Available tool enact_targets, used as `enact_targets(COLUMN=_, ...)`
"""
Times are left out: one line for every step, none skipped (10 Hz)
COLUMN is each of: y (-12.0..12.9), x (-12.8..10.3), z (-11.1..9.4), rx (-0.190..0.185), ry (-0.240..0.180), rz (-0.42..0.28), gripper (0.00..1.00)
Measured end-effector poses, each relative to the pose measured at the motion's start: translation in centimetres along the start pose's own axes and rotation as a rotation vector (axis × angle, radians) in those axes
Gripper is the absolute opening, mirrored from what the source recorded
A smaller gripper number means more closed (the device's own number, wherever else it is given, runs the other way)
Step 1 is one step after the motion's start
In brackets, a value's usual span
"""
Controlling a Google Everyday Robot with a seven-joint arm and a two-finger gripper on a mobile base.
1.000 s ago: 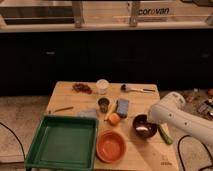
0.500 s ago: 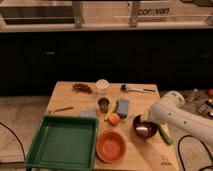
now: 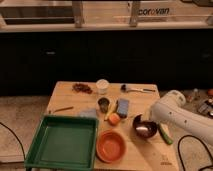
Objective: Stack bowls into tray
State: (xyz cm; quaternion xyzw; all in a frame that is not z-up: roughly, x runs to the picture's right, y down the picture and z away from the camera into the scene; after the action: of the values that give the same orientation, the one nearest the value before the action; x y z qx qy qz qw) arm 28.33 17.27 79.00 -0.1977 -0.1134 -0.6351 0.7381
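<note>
The wide orange bowl [image 3: 111, 146] sits on the wooden table near its front edge, just right of the green tray [image 3: 64, 141], which lies empty at the front left. The dark maroon bowl [image 3: 143, 126] with a dark, shiny inside sits to the right of the orange bowl. My gripper [image 3: 151, 121] is at the end of the white arm that comes in from the right, and it is at the maroon bowl's right rim; the arm hides its fingers.
A white cup [image 3: 102, 86], a small dark cup [image 3: 104, 104], a blue sponge [image 3: 122, 107], an orange fruit [image 3: 115, 119], a green item [image 3: 165, 134], a utensil [image 3: 136, 89] and dark scraps [image 3: 81, 88] lie on the table [image 3: 150, 155].
The arm's end has barely moved. The bowls and the tray have not visibly moved.
</note>
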Motion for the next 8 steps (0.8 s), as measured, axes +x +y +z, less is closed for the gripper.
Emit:
enact_targets(y=0.2, x=-0.1, z=0.5, rx=0.002, ry=-0.014, rz=0.001, gripper=0.8)
enact_targets(y=0.3, x=-0.2, z=0.8, rx=0.003, ry=-0.025, rz=0.001, gripper=0.8)
enact_targets(y=0.4, x=-0.3, z=1.2, rx=0.004, ry=-0.039, rz=0.001, gripper=0.8)
enact_targets(y=0.2, x=-0.5, z=1.7, rx=0.008, ry=-0.054, rz=-0.001, gripper=0.73)
enact_targets(y=0.1, x=-0.7, z=2.0, rx=0.009, ry=-0.065, rz=-0.004, gripper=0.64)
enact_targets(y=0.0, x=-0.8, z=2.3, rx=0.01, ry=-0.071, rz=-0.007, gripper=0.56)
enact_targets(y=0.0, x=-1.1, z=2.7, rx=0.014, ry=-0.08, rz=-0.008, gripper=0.45)
enact_targets(y=0.3, x=-1.3, z=3.1, rx=0.012, ry=-0.087, rz=-0.01, gripper=0.33)
